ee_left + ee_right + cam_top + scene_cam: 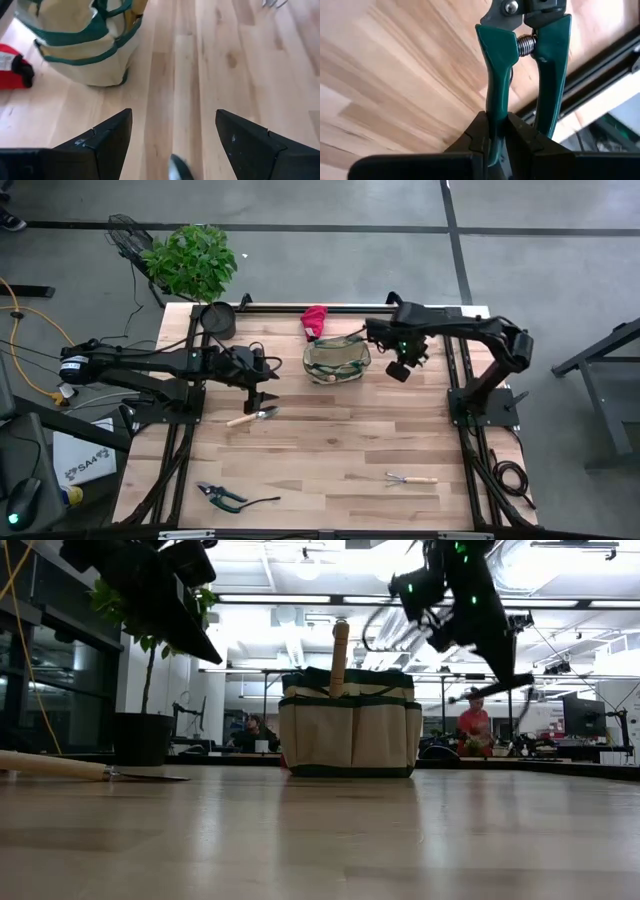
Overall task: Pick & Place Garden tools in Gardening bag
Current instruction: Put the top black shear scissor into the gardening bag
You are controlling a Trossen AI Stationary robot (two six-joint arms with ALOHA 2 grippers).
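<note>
The right gripper point(495, 131), fingers clamped on green pruners point(520, 55), hangs beside the bag point(337, 361); next, carry them over its mouth. The left gripper point(262, 396), fingers spread, hovers above the trowel point(252, 417).

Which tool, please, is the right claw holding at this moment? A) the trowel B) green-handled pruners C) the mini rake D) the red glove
B: in the right wrist view the right claw is shut on one green handle of the pruners, while the trowel, rake and glove lie on the table.
</note>
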